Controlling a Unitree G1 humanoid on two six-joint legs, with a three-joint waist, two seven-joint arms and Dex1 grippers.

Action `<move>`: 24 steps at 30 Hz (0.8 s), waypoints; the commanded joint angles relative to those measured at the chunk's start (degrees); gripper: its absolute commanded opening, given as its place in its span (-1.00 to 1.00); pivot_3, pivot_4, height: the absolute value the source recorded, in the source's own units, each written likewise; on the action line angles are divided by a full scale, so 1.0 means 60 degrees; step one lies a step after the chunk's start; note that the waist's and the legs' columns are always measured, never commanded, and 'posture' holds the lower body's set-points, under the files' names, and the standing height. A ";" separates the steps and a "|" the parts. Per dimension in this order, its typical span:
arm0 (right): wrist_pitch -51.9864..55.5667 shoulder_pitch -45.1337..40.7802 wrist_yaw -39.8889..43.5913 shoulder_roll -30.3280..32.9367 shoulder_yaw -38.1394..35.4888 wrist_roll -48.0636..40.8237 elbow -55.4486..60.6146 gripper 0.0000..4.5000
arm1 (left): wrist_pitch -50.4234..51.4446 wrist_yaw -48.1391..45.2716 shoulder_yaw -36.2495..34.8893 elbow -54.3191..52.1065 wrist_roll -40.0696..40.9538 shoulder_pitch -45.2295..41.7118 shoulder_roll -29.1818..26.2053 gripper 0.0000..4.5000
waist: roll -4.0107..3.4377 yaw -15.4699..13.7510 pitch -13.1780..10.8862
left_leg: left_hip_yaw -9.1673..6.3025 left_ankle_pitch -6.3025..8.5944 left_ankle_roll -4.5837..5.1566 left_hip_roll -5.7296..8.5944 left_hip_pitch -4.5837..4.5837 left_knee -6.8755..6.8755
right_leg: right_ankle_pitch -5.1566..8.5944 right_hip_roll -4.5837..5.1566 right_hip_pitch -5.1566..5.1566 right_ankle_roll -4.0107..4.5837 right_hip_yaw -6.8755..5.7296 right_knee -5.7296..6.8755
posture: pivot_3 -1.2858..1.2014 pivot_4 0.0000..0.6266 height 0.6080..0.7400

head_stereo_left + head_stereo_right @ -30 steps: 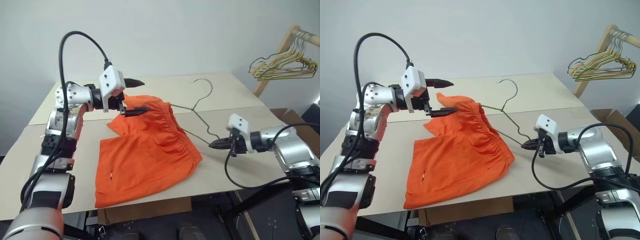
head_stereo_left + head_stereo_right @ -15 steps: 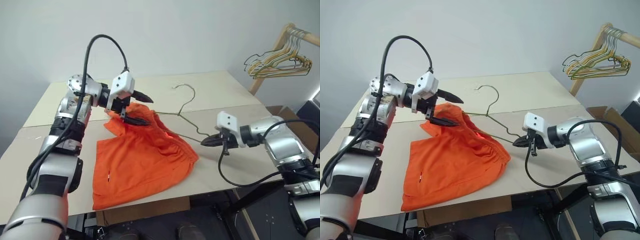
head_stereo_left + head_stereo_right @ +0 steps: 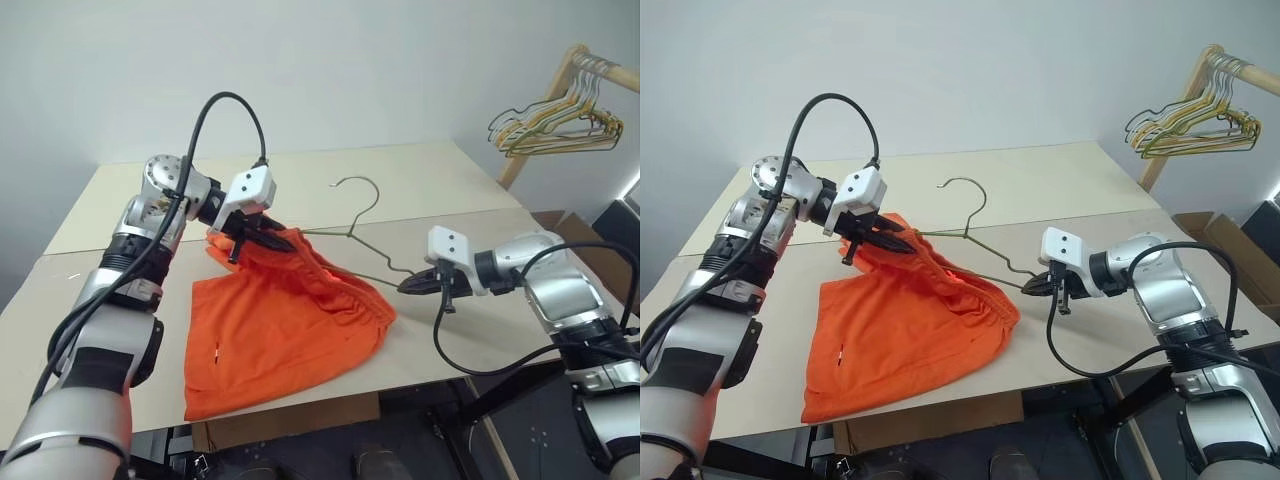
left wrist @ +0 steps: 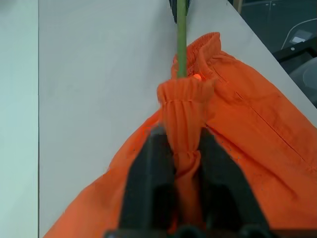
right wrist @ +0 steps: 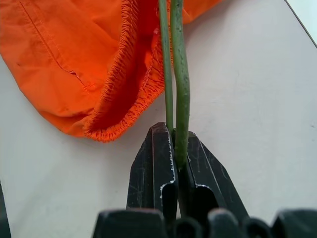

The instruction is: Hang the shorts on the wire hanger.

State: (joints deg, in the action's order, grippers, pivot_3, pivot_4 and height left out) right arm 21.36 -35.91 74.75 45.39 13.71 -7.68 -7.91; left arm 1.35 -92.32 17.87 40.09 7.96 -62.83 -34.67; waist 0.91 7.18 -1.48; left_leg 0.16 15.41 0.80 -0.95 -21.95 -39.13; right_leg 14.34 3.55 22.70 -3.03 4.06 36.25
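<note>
Off at the far right a wooden rack (image 3: 555,95) is seen carrying a bunch of hangers (image 3: 552,125), well apart from the table (image 3: 420,190), and nothing is seen standing between the two grippers but the cloth and the wire hanger. The shorts (image 3: 275,330) are spread on the table, legs trailing toward the near edge, with the waistband bunched and clamped between the fingers of the left gripper (image 4: 181,148). The wire hanger (image 3: 350,232) is laid across the table with its hook (image 3: 962,188) toward the far side, one end tucked into the waistband, the other corner pinched by the closed fingers of the right gripper (image 5: 174,144).
</note>
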 commanded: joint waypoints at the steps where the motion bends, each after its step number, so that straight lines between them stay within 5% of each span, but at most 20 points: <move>1: -0.0428 -0.0247 -0.0199 -0.0059 -0.0183 0.0079 0.0474 -1.00 | -0.0098 -0.0029 0.0004 -0.0133 0.0122 -0.0090 -0.0045 -0.99 | 0.0000 0.0002 0.0000 | 0.0000 0.0000 0.0000 0.0000 -0.0005 -0.0001 | 0.0000 0.0000 0.0007 0.0000 0.0001 0.0004 | -0.07 -1.00 1.00; 4: -0.1789 0.0100 -0.0972 -0.0476 -0.0563 0.0175 0.0270 -1.00 | -0.0530 0.0171 -0.0212 -0.0104 -0.0210 -0.0027 0.0015 -0.99 | 0.0001 0.0004 0.0000 | -0.0001 0.0000 0.0000 0.0000 -0.0014 -0.0003 | 0.0000 0.0000 0.0023 0.0000 0.0004 0.0013 | -0.07 -1.00 1.00; 7: -0.0973 0.0029 -0.1319 -0.0600 -0.0564 0.0276 0.0073 -1.00 | -0.0551 -0.0001 0.0102 -0.0406 0.0123 0.0079 -0.0361 -0.99 | 0.0001 0.0029 0.0000 | 0.0002 0.0000 0.0000 0.0001 -0.0019 -0.0003 | 0.0000 0.0000 0.0035 0.0001 0.0011 0.0023 | -0.08 -1.00 1.00; 16: 0.0604 0.1130 -0.2154 -0.0031 -0.2300 -0.0570 0.0826 0.19 | -0.1002 -0.0029 -0.0171 -0.0567 0.0254 0.0224 -0.0896 -1.00 | 0.0000 0.0001 0.0000 | -0.0019 -0.0001 0.0001 0.0007 -0.0053 -0.0042 | 0.0000 0.0006 0.0071 0.0000 0.0018 0.0081 | -0.09 -1.00 1.00; 24: 0.2017 0.3724 -0.2060 0.0043 -0.3798 -0.2598 0.3186 0.19 | -0.1131 0.0091 -0.0718 -0.0417 0.0068 0.0351 -0.1112 -1.00 | 0.0001 -0.0002 0.0000 | -0.0015 0.0000 0.0002 0.0005 -0.0049 -0.0044 | 0.0004 0.0001 0.0067 -0.0004 0.0014 0.0084 | -0.09 -1.00 1.00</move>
State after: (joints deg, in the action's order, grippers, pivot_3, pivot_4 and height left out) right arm 31.21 -13.95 62.80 46.48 -7.11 -19.38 6.19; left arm -4.64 -92.10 15.81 37.96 8.21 -59.97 -40.71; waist 0.91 7.17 -1.48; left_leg 0.09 15.40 0.81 -0.93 -22.25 -39.39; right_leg 14.36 3.56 23.11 -3.06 4.15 36.78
